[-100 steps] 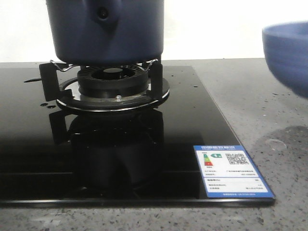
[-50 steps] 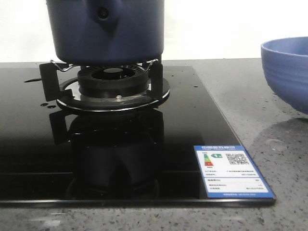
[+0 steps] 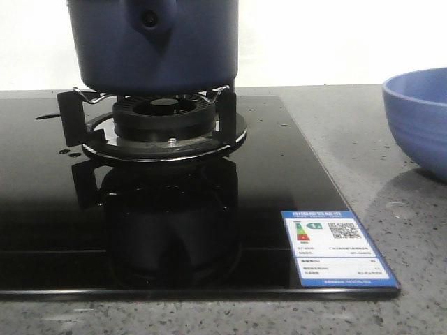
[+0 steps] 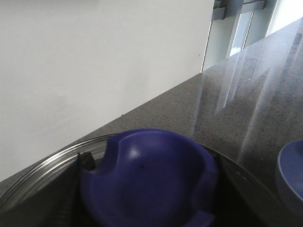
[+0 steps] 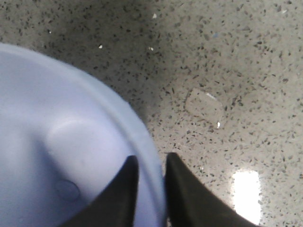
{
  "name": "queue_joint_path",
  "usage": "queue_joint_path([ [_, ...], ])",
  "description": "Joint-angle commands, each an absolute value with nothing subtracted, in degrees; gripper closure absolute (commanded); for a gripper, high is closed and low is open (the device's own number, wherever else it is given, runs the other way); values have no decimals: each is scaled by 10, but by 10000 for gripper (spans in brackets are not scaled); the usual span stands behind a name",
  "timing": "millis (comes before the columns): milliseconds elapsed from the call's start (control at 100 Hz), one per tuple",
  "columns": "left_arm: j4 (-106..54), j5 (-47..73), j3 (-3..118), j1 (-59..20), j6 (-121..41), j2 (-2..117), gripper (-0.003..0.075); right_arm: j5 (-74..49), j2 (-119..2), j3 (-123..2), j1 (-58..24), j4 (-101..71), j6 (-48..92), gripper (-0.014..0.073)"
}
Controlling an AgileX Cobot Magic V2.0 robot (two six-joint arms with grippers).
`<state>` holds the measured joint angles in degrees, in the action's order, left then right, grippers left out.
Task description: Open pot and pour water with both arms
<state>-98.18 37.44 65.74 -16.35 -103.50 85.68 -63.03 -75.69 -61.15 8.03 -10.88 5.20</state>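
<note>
Periwinkle-blue round bowl (image 3: 419, 122) is seen lower and further toward the robot's right than 0.5 s ago, and it was blurred and higher 1.0 s ago; it's being carried down, w/ its shadow close beneath on the counter. Contact w/ the counter can't be confirmed from the front view. Right pincer (image 5: 150, 189) is nearly closed, its dark fingers (image 5: 124, 194) pinched on the bowl's rim: one finger inside the bowl, one outside. Judged: bowl is being set as the receiver, so pouring hasn't begun.

Large round dark navy-blue pot (image 3: 155, 43) is unmoved, resting on the black burner stand (image 3: 157, 122), well apart from the right pincer, on its left. Glass lid (image 4: 57, 163) w/ a dark blue knob (image 4: 149, 177) is seen directly below the left wrist cam, so the pot appears unopened. Left pincer is open; its dark fingers are spread apart around the knob.

Surface: grey speckled stone counter (image 5: 227, 71) w/ glossy black glass hob (image 3: 209, 209) carrying a blue energy label (image 3: 336, 248). White wall (image 4: 94, 61) is behind.
</note>
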Motion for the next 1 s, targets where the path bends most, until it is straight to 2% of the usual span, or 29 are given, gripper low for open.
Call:
queue_joint_path([
  [0,-1010,395,681,-166,-1037,835,510,-623,-736,-624,84,-107,59,372],
  [250,-1008,374,681,-166,-1037,835,510,-662,-684,-693,84,-106,59,349],
  [490,-1008,371,681,-166,-1037,848,510,-631,-584,-795,84,-169,58,361],
  [560,-1008,384,681,-166,-1037,857,510,-619,-563,-816,84,-192,58,452],
  [650,-1008,387,681,-166,-1037,867,510,-615,-543,-834,84,-195,59,664],
  [990,-966,435,681,-166,-1034,868,510,-616,-521,-834,79,-183,59,658],
])
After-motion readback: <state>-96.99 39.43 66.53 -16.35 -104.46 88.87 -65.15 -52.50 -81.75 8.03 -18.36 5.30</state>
